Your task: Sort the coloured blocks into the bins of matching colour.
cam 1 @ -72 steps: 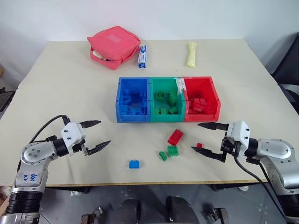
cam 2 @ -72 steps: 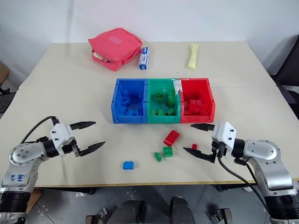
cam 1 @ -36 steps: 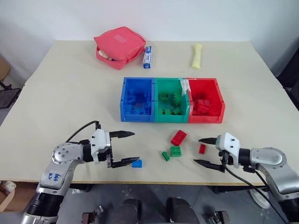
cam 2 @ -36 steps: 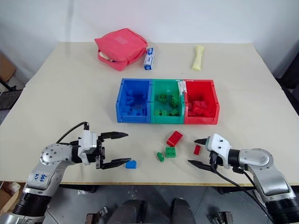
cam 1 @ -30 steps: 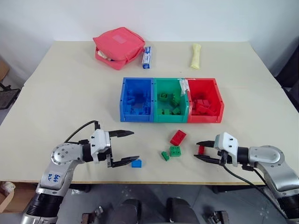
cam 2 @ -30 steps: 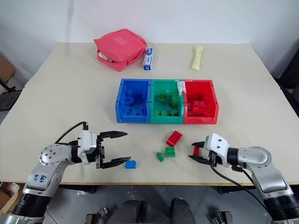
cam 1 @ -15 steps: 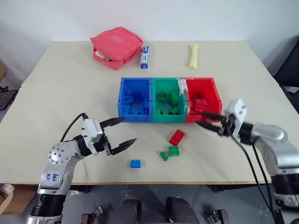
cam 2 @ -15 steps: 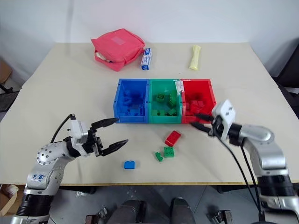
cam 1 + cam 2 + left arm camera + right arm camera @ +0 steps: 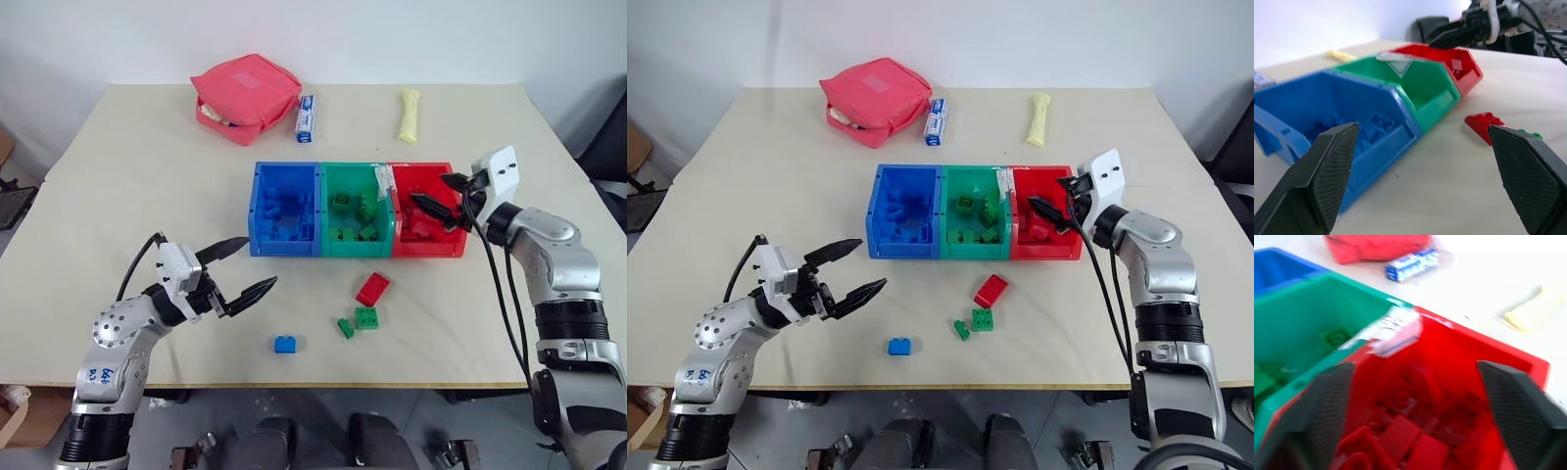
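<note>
The blue bin [image 9: 257,211], green bin [image 9: 324,211] and red bin [image 9: 458,220] stand joined in a row mid-table, each holding several blocks of its own colour. My right gripper [image 9: 431,190] hovers open over the red bin, with only the red blocks [image 9: 1410,431] in the bin below its spread fingers. On the table in front of the bins lie a red block [image 9: 371,289], a green block [image 9: 364,317], a smaller green block [image 9: 344,328] and a blue block [image 9: 285,344]. My left gripper [image 9: 259,262] is open and empty, above the table up and left of the blue block.
At the back of the table lie a red zip pouch [image 9: 245,98], a small blue-white tube [image 9: 305,117] and a yellow roll [image 9: 408,115]. The table's front edge [image 9: 313,385] runs just in front of the loose blocks.
My right gripper shut on the small red block on the table, rose to the red bin and opened; the block is gone from its fingers. My left gripper drew back from the blue block.
</note>
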You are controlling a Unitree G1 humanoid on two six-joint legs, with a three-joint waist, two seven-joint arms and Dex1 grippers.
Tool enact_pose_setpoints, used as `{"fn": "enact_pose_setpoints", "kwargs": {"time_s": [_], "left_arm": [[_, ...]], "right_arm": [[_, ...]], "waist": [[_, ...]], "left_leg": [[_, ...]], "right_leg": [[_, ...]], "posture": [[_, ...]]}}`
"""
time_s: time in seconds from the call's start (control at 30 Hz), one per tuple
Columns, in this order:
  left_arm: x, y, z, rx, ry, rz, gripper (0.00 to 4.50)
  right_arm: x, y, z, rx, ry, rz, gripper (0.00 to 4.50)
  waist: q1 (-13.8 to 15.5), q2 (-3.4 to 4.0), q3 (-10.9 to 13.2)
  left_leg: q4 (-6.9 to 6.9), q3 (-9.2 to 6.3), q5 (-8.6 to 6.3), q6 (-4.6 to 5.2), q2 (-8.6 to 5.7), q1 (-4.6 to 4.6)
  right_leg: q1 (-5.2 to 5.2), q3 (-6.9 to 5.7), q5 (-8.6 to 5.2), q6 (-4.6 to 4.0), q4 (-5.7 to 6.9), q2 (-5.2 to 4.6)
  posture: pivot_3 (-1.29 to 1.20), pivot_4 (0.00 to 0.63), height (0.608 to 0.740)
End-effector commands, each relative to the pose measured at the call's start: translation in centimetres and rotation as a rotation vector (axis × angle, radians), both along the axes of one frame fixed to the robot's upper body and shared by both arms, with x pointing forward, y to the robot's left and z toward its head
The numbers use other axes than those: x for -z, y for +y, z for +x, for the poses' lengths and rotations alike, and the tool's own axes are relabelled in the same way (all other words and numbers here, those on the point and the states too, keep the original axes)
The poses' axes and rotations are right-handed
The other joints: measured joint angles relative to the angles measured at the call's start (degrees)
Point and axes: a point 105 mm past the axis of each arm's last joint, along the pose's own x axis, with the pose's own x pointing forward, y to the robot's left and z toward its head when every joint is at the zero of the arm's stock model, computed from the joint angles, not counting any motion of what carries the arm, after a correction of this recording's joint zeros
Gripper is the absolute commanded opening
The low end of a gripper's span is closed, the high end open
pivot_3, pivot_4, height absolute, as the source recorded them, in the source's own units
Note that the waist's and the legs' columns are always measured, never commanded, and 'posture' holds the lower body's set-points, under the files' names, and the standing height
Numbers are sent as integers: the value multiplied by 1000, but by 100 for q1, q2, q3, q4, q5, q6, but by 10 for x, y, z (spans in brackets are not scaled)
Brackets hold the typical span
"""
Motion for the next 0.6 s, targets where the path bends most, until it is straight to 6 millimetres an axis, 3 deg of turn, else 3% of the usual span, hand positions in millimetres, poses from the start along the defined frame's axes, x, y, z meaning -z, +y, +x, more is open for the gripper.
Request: {"fn": "enact_pose_setpoints", "kwargs": {"time_s": [0.03, 0.13, 0.37, 0.5, 0.6], "left_arm": [[-11, 5, -3, 16, -32, 21, 4500], [-7, 6, -5, 63, -30, 94, 4500], [11, -2, -16, 251, -12, 258, 4500], [10, -11, -15, 275, -22, 252, 4500], [11, -13, -14, 278, -25, 249, 4500]], "right_arm": [[-27, 1, -29, -139, -115, 11, 4481], [-15, -5, -51, -197, -78, -51, 4481], [41, -36, -98, -324, 89, -421, 4481], [52, -46, -100, -342, 118, -489, 4481], [57, -31, -97, -411, 106, -494, 4481]], "waist": [[5, 0, 0], [22, 2, 1], [63, 9, 6], [-2, 10, 6], [-69, 10, 6]], "left_leg": [[0, 0, 0, 0, 0, -1], [1, 0, 0, 0, 0, -1], [0, 5, -3, 5, -2, 3], [1, 8, -3, 4, 2, 6], [1, 7, -2, 3, 4, 9]], "right_leg": [[0, 0, 0, 0, -1, 0], [2, 0, 0, 0, -3, -1], [10, 2, 0, 0, -13, -4], [11, 4, 0, 0, -11, -1], [13, 3, 0, 0, -9, 0]], "posture": [[0, 150, 740], [0, 150, 740], [0, 150, 740], [0, 150, 740], [0, 150, 740]]}}
